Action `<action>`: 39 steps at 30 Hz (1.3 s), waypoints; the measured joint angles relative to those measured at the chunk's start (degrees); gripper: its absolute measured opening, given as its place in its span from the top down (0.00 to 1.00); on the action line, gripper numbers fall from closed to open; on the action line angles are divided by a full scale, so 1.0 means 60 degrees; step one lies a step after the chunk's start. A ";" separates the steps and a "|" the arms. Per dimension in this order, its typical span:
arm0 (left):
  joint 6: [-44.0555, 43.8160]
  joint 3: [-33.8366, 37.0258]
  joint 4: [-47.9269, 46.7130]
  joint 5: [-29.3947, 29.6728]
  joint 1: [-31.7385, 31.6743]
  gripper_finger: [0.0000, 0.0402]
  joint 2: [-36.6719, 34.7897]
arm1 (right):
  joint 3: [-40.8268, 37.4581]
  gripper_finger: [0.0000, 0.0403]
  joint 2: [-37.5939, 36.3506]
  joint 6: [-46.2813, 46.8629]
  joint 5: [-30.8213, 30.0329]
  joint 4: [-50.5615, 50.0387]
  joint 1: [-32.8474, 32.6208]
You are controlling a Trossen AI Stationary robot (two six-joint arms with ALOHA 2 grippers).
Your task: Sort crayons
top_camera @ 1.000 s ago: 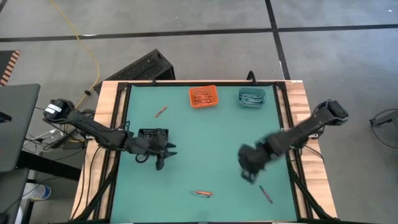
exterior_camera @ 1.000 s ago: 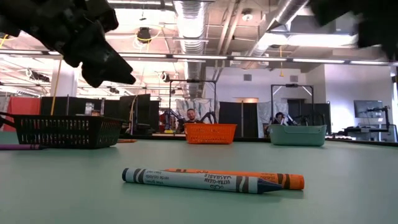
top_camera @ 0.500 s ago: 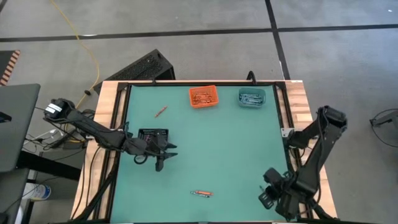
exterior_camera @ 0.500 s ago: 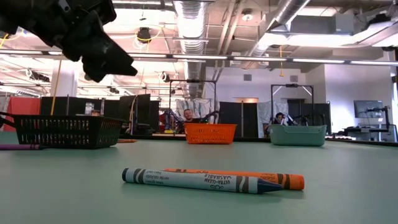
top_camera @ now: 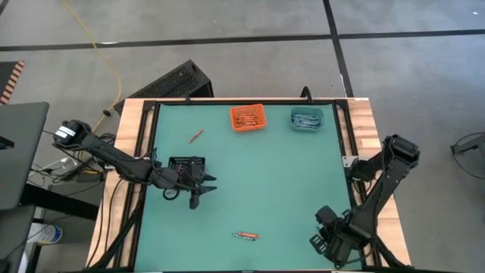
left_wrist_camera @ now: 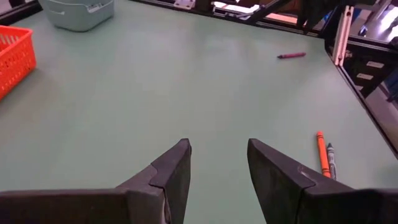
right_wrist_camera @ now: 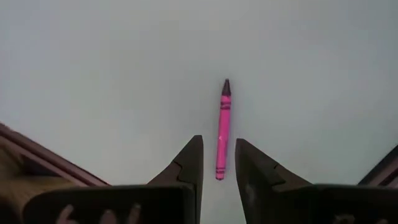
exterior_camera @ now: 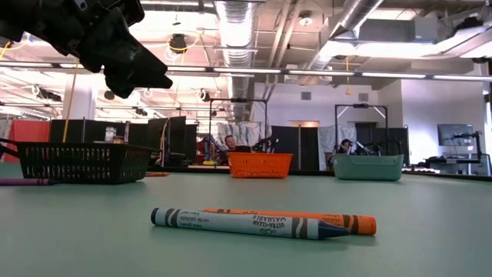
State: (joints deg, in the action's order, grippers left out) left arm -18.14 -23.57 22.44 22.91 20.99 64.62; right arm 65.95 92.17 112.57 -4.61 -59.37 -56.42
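Pink crayon (right_wrist_camera: 222, 127) lies flat on the green bench (top_camera: 273, 182) directly ahead of the right claw (right_wrist_camera: 217, 163), whose narrowly parted fingers risk nudging it aside, while the left claw (left_wrist_camera: 217, 163) hovers moderately open, empty.

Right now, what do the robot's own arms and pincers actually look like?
Both arms are dark, nearly black, built of jointed segments. The left arm has a pale patch at its base and loose cables near the table edge. Each ends in two flat, wedge-shaped dark fingers: left gripper, right gripper. No markings are readable.
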 joint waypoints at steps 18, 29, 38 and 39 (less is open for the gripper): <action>-0.0104 0.0000 -0.0040 -0.0014 0.0000 0.64 0.0000 | -0.0035 0.78 0.1408 -0.1061 0.1555 0.0737 0.0116; -0.0100 -0.0004 -0.0062 -0.0011 0.0000 0.64 0.0000 | -0.0939 0.78 0.1700 -0.1796 0.1795 0.2139 0.0565; -0.0093 -0.0004 -0.0131 -0.0007 0.0000 0.64 0.0000 | -0.1399 0.82 0.1659 -0.2876 0.2039 0.2493 0.0852; -0.0093 -0.0004 -0.0129 -0.0010 0.0000 0.64 0.0000 | -0.1402 0.84 0.1660 -0.3054 0.1997 0.2468 0.0904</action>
State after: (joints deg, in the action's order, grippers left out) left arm -18.70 -23.59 21.66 22.86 20.99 64.62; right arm 57.53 102.13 94.25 7.37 -44.56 -51.00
